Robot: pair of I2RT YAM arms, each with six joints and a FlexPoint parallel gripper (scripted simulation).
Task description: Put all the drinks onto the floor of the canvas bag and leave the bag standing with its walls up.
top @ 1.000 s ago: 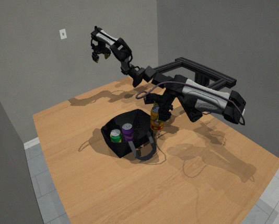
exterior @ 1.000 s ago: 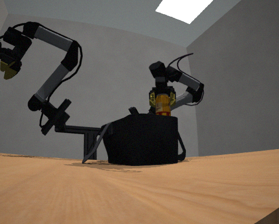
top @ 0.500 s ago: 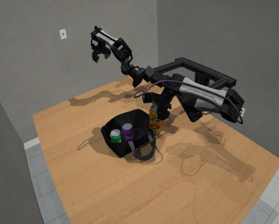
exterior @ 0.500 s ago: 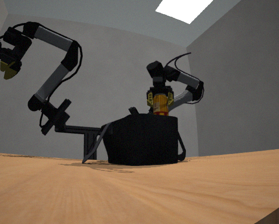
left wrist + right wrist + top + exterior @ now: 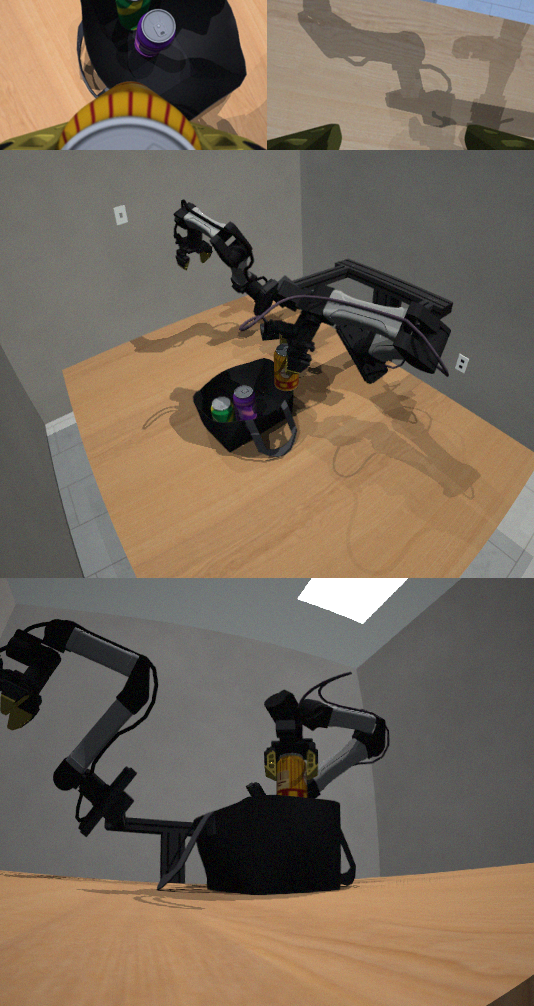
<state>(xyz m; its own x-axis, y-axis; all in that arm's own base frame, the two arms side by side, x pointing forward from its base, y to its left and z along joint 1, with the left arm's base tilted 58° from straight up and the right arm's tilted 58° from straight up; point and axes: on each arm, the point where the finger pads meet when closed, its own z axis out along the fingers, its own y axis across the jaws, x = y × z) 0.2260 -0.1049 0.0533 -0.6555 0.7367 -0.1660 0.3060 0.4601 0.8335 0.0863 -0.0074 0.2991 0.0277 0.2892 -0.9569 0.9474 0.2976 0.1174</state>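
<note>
Holds the yellow can (image 5: pixel 285 382) (image 5: pixel 291 778) (image 5: pixel 131 104) upright in the left gripper (image 5: pixel 287 365) (image 5: pixel 291 767) (image 5: pixel 129 126), fingers well apart around it, by the rim of the standing bag (image 5: pixel 231 439) (image 5: pixel 272 848) (image 5: pixel 215 57), with green (image 5: pixel 222 412) (image 5: pixel 132 14) and purple cans (image 5: pixel 245 404) (image 5: pixel 157 27) inside, print too blurred to read, and right gripper (image 5: pixel 195 262) (image 5: pixel 10 714) (image 5: pixel 402 135) wide open, gripping nothing.

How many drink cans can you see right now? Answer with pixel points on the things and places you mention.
3. A green can (image 5: pixel 222 412) (image 5: pixel 131 15) and a purple can (image 5: pixel 244 404) (image 5: pixel 147 41) stand inside the black bag (image 5: pixel 227 439) (image 5: pixel 270 848) (image 5: pixel 215 67); an orange-yellow can (image 5: pixel 284 374) (image 5: pixel 291 775) (image 5: pixel 129 104) is in the left gripper (image 5: pixel 287 365) (image 5: pixel 291 765). The bag's walls could hide others.
</note>
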